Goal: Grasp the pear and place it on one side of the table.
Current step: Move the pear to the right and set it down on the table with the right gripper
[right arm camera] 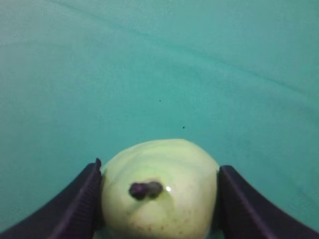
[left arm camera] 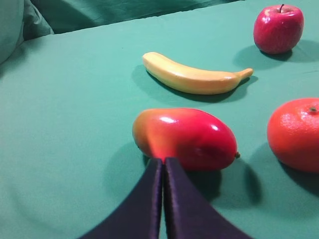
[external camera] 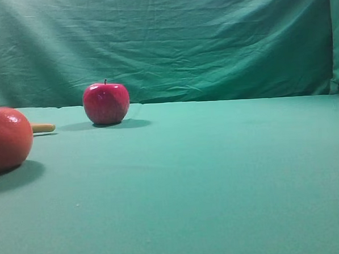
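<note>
So we've got the pear (right arm camera: pixel 160 191) clamped between the right gripper (right arm camera: pixel 159 199), its jaws pressed against both sides, stem end facing the wrist cam. From the high view it's just a green sliver at the far right edge, lifted off the desk (external camera: pixel 218 187) with its shadow below. The left gripper (left arm camera: pixel 163 172) has its jaws pinched together, empty, right by the mango (left arm camera: pixel 187 138). Banana (left arm camera: pixel 192 77), apple (external camera: pixel 105 103) and tomato (left arm camera: pixel 295 133) sit over on the left.

The table (external camera: pixel 206 182) wears smooth, matt teal cloth; the backdrop (external camera: pixel 210 39) cloth is wrinkled. The apple (external camera: pixel 105 103) and pear (right arm camera: pixel 160 191) look glossy.
</note>
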`<state>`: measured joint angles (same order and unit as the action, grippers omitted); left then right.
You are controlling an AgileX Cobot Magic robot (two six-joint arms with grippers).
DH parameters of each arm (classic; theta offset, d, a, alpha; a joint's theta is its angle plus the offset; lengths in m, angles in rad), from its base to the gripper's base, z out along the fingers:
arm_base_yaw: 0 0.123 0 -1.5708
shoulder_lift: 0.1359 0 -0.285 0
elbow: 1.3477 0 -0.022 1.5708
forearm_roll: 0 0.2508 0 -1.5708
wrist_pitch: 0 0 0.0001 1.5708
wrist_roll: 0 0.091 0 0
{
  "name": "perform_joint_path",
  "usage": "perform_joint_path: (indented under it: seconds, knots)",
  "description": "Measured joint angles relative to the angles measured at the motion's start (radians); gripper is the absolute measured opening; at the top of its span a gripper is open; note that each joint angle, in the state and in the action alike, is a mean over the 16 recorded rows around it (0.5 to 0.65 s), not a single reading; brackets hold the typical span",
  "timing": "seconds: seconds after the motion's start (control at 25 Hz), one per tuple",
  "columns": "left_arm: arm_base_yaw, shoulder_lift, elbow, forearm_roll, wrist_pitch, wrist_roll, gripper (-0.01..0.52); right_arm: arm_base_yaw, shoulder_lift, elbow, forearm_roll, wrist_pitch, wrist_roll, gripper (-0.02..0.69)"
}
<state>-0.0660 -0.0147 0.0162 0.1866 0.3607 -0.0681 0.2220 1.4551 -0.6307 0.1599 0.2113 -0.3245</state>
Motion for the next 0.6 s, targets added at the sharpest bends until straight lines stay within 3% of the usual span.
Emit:
perform_joint_path:
  seconds: [0.2, 0.44, 0.6]
  knots:
    - [0.000, 0.000, 0.000, 0.000, 0.000, 0.000, 0.000, -0.001, 0.017, 0.005, 0.004, -0.036, 0.000, 0.480]
    - [0.000, 0.000, 0.000, 0.000, 0.000, 0.000, 0.000, -0.001, -0.053, -0.050, 0.006, 0.053, 0.001, 0.551]
    - [0.000, 0.000, 0.000, 0.000, 0.000, 0.000, 0.000, -0.001, -0.147, -0.107, 0.006, 0.165, 0.007, 0.533]
